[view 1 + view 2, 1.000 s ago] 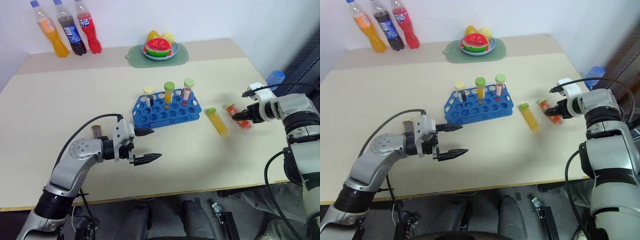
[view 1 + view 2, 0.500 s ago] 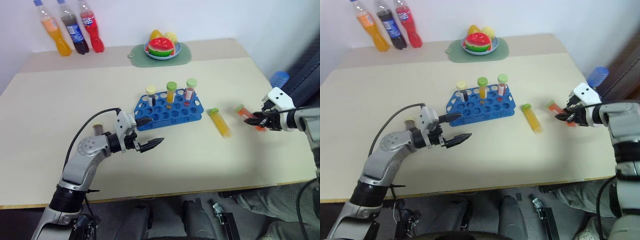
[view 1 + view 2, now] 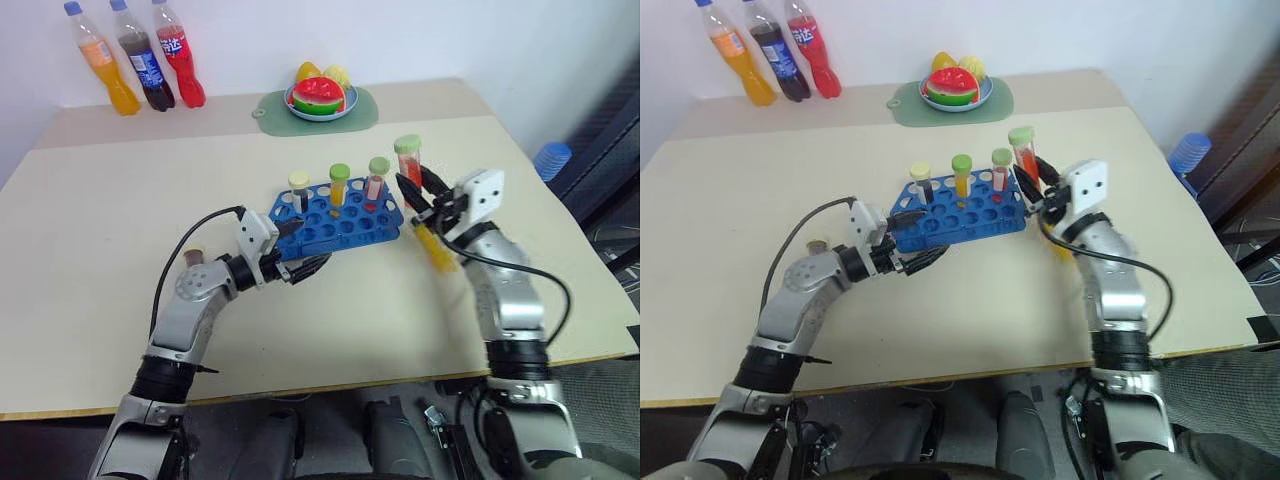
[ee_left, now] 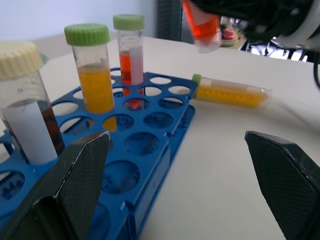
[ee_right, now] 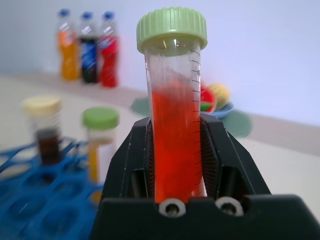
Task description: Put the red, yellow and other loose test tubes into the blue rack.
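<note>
Tabletop: right claw (image 3: pixel 420 190) clamped on red tube (image 3: pixel 408 163), newly raised beside rack (image 3: pixel 335 222); left claw (image 3: pixel 300 250) wide.

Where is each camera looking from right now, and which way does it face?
Left eye and right eye: on the head, looking forward and down at the blue rack; both arms show.
Left wrist: looks along the open left claw across the rack to the yellow tube lying on the table.
Right wrist: looks along the right claw, shut on the red tube.
Shared: both wrist views see the rack and the red tube.
</note>
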`<move>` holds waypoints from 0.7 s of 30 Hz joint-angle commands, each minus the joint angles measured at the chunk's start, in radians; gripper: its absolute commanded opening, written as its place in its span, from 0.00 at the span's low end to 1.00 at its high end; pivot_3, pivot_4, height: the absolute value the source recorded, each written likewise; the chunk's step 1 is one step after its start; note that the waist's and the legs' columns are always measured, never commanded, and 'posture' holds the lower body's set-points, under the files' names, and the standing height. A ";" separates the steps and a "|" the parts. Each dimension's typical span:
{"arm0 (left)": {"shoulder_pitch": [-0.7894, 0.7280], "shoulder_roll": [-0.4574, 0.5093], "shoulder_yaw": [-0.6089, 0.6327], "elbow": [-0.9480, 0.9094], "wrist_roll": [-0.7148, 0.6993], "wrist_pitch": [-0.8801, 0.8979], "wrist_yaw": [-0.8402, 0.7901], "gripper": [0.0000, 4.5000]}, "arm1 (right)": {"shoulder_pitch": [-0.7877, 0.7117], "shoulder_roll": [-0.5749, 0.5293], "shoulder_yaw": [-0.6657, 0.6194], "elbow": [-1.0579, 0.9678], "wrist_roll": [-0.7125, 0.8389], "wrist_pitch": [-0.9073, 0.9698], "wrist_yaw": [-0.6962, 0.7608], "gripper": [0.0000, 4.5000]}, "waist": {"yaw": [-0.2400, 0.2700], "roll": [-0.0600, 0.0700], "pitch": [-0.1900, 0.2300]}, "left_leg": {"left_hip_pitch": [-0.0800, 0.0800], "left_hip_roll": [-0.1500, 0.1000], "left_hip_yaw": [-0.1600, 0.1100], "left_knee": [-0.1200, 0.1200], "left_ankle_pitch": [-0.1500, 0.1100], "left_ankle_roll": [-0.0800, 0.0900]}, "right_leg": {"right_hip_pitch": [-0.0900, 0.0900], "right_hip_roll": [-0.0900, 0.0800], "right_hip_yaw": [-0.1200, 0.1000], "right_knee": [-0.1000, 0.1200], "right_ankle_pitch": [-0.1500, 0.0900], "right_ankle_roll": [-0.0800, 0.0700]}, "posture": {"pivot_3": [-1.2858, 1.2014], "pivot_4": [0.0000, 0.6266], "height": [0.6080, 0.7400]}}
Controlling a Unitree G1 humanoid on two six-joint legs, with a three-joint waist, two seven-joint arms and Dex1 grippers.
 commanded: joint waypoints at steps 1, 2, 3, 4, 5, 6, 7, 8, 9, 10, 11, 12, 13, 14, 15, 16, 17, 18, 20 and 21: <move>-0.009 0.003 0.046 -0.016 -0.020 -0.015 0.009 1.00 | -0.026 0.048 0.008 0.096 -0.007 -0.161 -0.040 0.17 | -0.003 0.000 0.000 | 0.000 0.000 0.000 0.000 0.000 0.000 | 0.000 0.000 0.000 0.000 0.000 0.000 | 0.52 0.24 1.00; -0.007 0.003 0.050 -0.017 -0.023 -0.013 0.010 1.00 | -0.029 0.056 0.011 0.120 -0.006 -0.182 -0.043 0.17 | -0.004 0.000 0.000 | 0.000 0.000 0.000 0.000 0.000 0.000 | 0.000 0.000 0.000 0.000 0.000 0.000 | 0.52 0.24 1.00; -0.002 0.005 0.054 -0.023 -0.022 -0.012 0.011 1.00 | -0.027 0.073 0.014 0.145 0.004 -0.208 -0.039 0.17 | -0.005 0.000 0.000 | 0.000 0.000 0.000 0.000 0.000 0.000 | -0.001 0.000 0.000 0.000 0.000 0.000 | 0.52 0.24 1.00; 0.002 0.006 0.057 -0.027 -0.022 -0.011 0.013 1.00 | -0.026 0.083 0.018 0.165 0.010 -0.227 -0.036 0.17 | -0.005 0.000 0.000 | 0.000 0.000 0.000 0.000 0.000 0.000 | -0.001 0.000 0.000 0.000 0.000 0.000 | 0.52 0.24 1.00; 0.004 0.007 0.059 -0.028 -0.021 -0.011 0.014 1.00 | -0.027 0.091 0.020 0.181 0.015 -0.242 -0.033 0.17 | -0.005 0.000 0.000 | 0.000 0.000 0.000 -0.001 0.000 0.000 | -0.001 0.000 0.000 0.000 0.000 0.000 | 0.52 0.24 1.00; 0.008 0.008 0.061 -0.034 -0.022 -0.008 0.015 1.00 | -0.025 0.100 0.026 0.199 0.008 -0.261 -0.036 0.17 | -0.006 0.000 0.000 | 0.000 0.000 0.000 -0.001 0.000 0.000 | -0.001 0.000 0.000 0.000 0.000 0.000 | 0.52 0.24 1.00; 0.011 0.008 0.063 -0.039 -0.024 -0.005 0.015 1.00 | -0.024 0.106 0.033 0.212 0.003 -0.277 -0.036 0.17 | -0.006 0.000 0.000 | 0.000 0.000 0.000 -0.001 0.000 0.000 | -0.001 0.001 0.000 0.000 0.000 0.000 | 0.52 0.24 1.00; 0.015 0.009 0.065 -0.045 -0.026 -0.001 0.016 1.00 | -0.022 0.114 0.039 0.223 0.006 -0.288 -0.033 0.17 | -0.006 0.000 0.000 | 0.000 0.000 0.000 -0.001 0.000 0.000 | -0.001 0.001 0.000 0.000 0.000 0.000 | 0.52 0.24 1.00; 0.019 0.010 0.067 -0.050 -0.027 0.002 0.019 1.00 | -0.019 0.125 0.047 0.236 0.006 -0.297 -0.032 0.17 | -0.007 0.000 0.000 | 0.000 0.000 0.000 -0.001 0.000 0.000 | -0.001 0.001 0.000 0.000 0.000 0.000 | 0.52 0.24 1.00; 0.021 0.011 0.069 -0.053 -0.028 0.004 0.020 1.00 | -0.019 0.132 0.052 0.246 0.008 -0.303 -0.030 0.17 | -0.007 0.000 0.000 | 0.000 0.001 0.000 -0.001 0.000 0.000 | -0.001 0.001 0.000 0.000 0.000 0.000 | 0.52 0.24 1.00; 0.026 0.012 0.071 -0.061 -0.031 0.010 0.022 1.00 | -0.020 0.145 0.057 0.259 0.013 -0.306 -0.030 0.17 | -0.007 0.000 0.000 | 0.000 0.001 0.000 -0.001 0.000 0.000 | -0.001 0.001 0.000 0.000 0.000 0.000 | 0.52 0.24 1.00; 0.030 0.014 0.072 -0.066 -0.032 0.013 0.023 1.00 | -0.021 0.153 0.061 0.272 0.011 -0.311 -0.032 0.17 | -0.007 0.000 0.000 | 0.000 0.001 0.000 -0.001 0.000 0.000 | -0.001 0.001 0.000 0.000 0.000 0.000 | 0.52 0.24 1.00; 0.033 0.015 0.073 -0.072 -0.033 0.017 0.024 1.00 | -0.024 0.159 0.064 0.284 0.007 -0.319 -0.036 0.17 | -0.007 0.000 0.000 | 0.000 0.001 0.000 -0.001 0.000 0.000 | -0.001 0.001 0.000 0.000 0.000 0.000 | 0.52 0.24 1.00; 0.035 0.016 0.073 -0.078 -0.033 0.021 0.025 1.00 | -0.028 0.165 0.064 0.301 0.008 -0.326 -0.037 0.17 | -0.007 0.000 0.000 | 0.000 0.001 0.000 -0.001 0.000 0.000 | -0.001 0.001 0.000 0.000 0.000 0.000 | 0.52 0.24 1.00; 0.037 0.017 0.074 -0.081 -0.032 0.023 0.025 1.00 | -0.032 0.168 0.063 0.317 0.007 -0.333 -0.041 0.17 | -0.007 0.000 0.000 | 0.000 0.001 0.000 -0.001 0.000 0.000 | -0.001 0.001 0.000 0.001 0.000 0.000 | 0.52 0.24 1.00; 0.038 0.018 0.075 -0.084 -0.032 0.025 0.025 1.00 | -0.035 0.169 0.062 0.328 0.007 -0.338 -0.043 0.17 | -0.007 0.001 0.000 | 0.000 0.001 0.000 -0.001 0.000 0.000 | -0.001 0.001 0.000 0.000 0.000 0.000 | 0.52 0.24 1.00; 0.039 0.019 0.075 -0.086 -0.032 0.026 0.025 1.00 | -0.040 0.170 0.061 0.349 0.005 -0.347 -0.046 0.17 | -0.006 0.000 0.000 | 0.000 0.001 0.000 -0.001 0.000 0.000 | -0.001 0.001 0.000 0.000 0.000 0.000 | 0.52 0.24 1.00; 0.040 0.020 0.076 -0.089 -0.032 0.029 0.025 1.00 | -0.046 0.171 0.057 0.373 0.005 -0.357 -0.052 0.17 | -0.006 0.000 0.000 | 0.000 0.001 0.000 -0.001 0.000 0.000 | -0.001 0.001 0.000 0.001 0.000 0.000 | 0.52 0.24 1.00; 0.042 0.023 0.077 -0.094 -0.033 0.033 0.027 1.00 | -0.061 0.168 0.045 0.425 0.006 -0.378 -0.067 0.17 | -0.006 0.001 -0.001 | 0.001 0.001 0.000 -0.001 0.000 0.000 | -0.001 0.001 0.000 0.000 0.000 0.000 | 0.52 0.24 1.00; 0.043 0.024 0.077 -0.097 -0.033 0.035 0.027 1.00 | -0.067 0.165 0.041 0.445 0.007 -0.388 -0.072 0.17 | -0.006 0.001 -0.001 | 0.001 0.001 0.000 -0.001 0.000 0.000 | 0.000 0.001 0.000 0.001 0.000 0.000 | 0.52 0.24 1.00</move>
